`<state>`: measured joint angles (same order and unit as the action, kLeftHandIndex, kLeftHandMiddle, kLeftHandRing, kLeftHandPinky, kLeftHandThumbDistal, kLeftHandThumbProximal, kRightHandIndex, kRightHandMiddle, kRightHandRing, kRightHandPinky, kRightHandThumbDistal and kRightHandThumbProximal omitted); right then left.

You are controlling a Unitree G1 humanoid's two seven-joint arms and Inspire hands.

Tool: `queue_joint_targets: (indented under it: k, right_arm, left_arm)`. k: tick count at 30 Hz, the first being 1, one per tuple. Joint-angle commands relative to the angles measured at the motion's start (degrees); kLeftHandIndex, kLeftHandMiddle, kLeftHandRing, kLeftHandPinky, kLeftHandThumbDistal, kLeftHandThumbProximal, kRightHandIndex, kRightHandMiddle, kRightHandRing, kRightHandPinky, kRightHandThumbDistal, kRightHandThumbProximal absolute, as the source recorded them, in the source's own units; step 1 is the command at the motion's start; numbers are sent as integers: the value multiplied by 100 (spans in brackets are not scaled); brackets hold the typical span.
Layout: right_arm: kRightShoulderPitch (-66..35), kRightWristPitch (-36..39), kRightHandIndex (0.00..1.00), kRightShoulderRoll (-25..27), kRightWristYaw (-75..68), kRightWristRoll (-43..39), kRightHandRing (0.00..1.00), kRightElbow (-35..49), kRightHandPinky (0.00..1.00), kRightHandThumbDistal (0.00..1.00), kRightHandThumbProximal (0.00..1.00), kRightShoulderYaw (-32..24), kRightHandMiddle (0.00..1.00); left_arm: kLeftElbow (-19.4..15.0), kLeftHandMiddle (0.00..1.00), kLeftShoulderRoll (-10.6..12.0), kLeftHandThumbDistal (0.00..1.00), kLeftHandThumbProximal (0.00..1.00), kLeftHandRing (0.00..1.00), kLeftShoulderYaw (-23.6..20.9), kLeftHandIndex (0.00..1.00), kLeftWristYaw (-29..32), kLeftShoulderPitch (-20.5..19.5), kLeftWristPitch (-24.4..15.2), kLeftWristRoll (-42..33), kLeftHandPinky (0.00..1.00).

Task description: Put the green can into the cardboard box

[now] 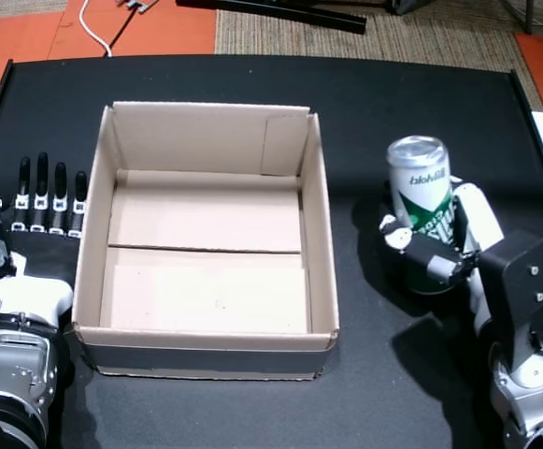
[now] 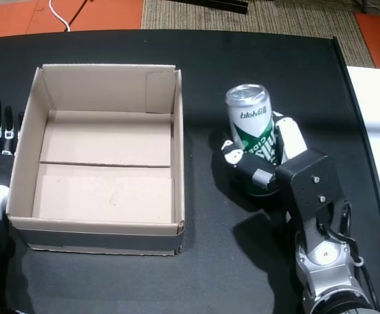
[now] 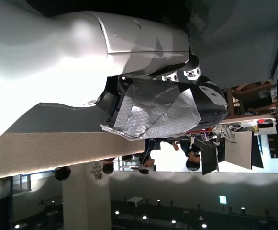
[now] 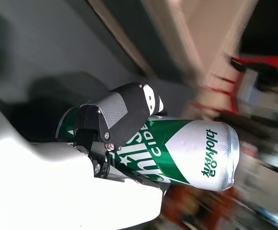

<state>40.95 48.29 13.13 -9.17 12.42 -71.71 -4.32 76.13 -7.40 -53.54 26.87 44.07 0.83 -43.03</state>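
Nearest the head cameras, both forearms enter from the bottom edge of the frame, one either side of the cardboard box [image 1: 206, 234]. Black table [image 1: 374, 103] is the largest item; it spans nearly the full width of both head views, with a raised rim along its left and right edges and orange floor and woven matting beyond the far edge. Cardboard box sits left of centre, open-topped and empty, its flaps folded flat inside; no print is legible on it. Bare table surface lies between the box's right wall and the green can [image 1: 422, 201], and more behind the can toward the far edge. Left hand [image 1: 37, 220] is held above the table just beside the box's left wall, fingers straight and spread, holding nothing; silver tape is visible on its thumb side. Right hand [image 1: 449, 243] is closed around the lower body of the green can, thumb in front and fingers wrapped behind. Can stands upright, right of the box and apart from it, silver top unopened as far as can be seen. Label is green and white; Korean lettering runs below the rim, and the right wrist view shows "CIDE" on the green band [image 4: 177, 153].
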Motion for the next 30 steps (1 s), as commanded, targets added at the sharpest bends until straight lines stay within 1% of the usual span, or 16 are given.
queue_joint_targets:
  k: [1, 2, 4, 5, 6, 7, 8, 12, 14, 17, 19, 20, 24, 27, 29, 30]
  right_arm:
    - [581, 795, 20, 182, -537, 202, 35, 402, 48, 0, 0, 49, 28]
    - [717, 1029, 18, 237, -778, 318, 32, 493, 46, 0, 0, 68, 24]
    - [1013, 1315, 14, 456, -1788, 1003, 27, 803, 42, 9, 0, 215, 17]
    - [1159, 1410, 12, 572, -2275, 1364, 26, 941, 40, 10, 0, 287, 16]
    - [1309, 1390, 10, 704, -2863, 1798, 25, 1106, 37, 17, 0, 375, 14]
    - [1447, 1367, 8, 814, -3324, 2125, 23, 1230, 35, 18, 0, 444, 12]
    - [1580, 1368, 7, 910, -3719, 2386, 23, 1323, 35, 23, 0, 503, 12]
    - [2019, 1267, 5, 1185, -5102, 3168, 24, 1436, 33, 32, 0, 774, 9]
    - [2206, 1163, 5, 1293, -5698, 3484, 24, 1450, 33, 28, 0, 936, 9]
    - [2413, 1143, 6, 1365, -6182, 3667, 24, 1385, 33, 28, 0, 1144, 10]
    - [2496, 1104, 5, 1353, -6375, 3729, 23, 1293, 32, 36, 0, 1289, 9]
    - [2528, 1070, 5, 1338, -6445, 3746, 23, 1237, 32, 37, 0, 1361, 9]
    - [2703, 967, 6, 1155, -6485, 3696, 23, 913, 33, 30, 0, 1631, 9]
    - [2900, 943, 9, 922, -6061, 3507, 24, 546, 35, 24, 0, 1790, 10]
    - [3031, 1032, 8, 738, -5501, 3266, 25, 307, 36, 23, 0, 1816, 10]
    - [3105, 1102, 10, 608, -5113, 3105, 25, 186, 36, 26, 0, 1815, 12]
  left_arm:
    - [120, 50, 66, 0, 87, 61, 49, 49, -256, -163, -45, 89, 75]
    - [120, 50, 74, 0, 88, 61, 49, 49, -252, -158, -45, 80, 76]
    - [122, 48, 87, 0, 88, 60, 42, 49, -267, -151, -42, 65, 75]
    - [123, 48, 91, 0, 87, 60, 37, 48, -274, -147, -33, 58, 74]
    - [124, 47, 98, 0, 87, 59, 40, 47, -304, -139, -42, 62, 74]
    - [122, 47, 106, 0, 86, 60, 44, 47, -297, -134, -50, 65, 74]
    - [121, 48, 114, 0, 86, 61, 46, 48, -263, -134, -56, 66, 75]
    - [122, 46, 147, 0, 82, 59, 29, 46, -182, -132, -76, 47, 75]
    - [124, 47, 155, 0, 81, 60, 28, 47, -209, -120, -76, 48, 78]
    - [122, 48, 173, 0, 81, 62, 31, 47, -306, -81, -85, 48, 80]
    - [126, 48, 185, 0, 81, 61, 12, 47, -301, -73, -74, 26, 77]
    - [127, 48, 192, 0, 81, 61, 3, 46, -296, -67, -70, 16, 74]
    - [123, 46, 215, 0, 82, 59, 17, 43, -229, -59, -104, 36, 74]
    - [121, 47, 233, 0, 83, 60, 29, 43, -147, -61, -148, 51, 72]
    - [122, 46, 248, 0, 82, 58, 13, 41, -177, -46, -162, 30, 71]
    - [124, 46, 255, 0, 83, 58, 6, 41, -184, -43, -163, 23, 71]
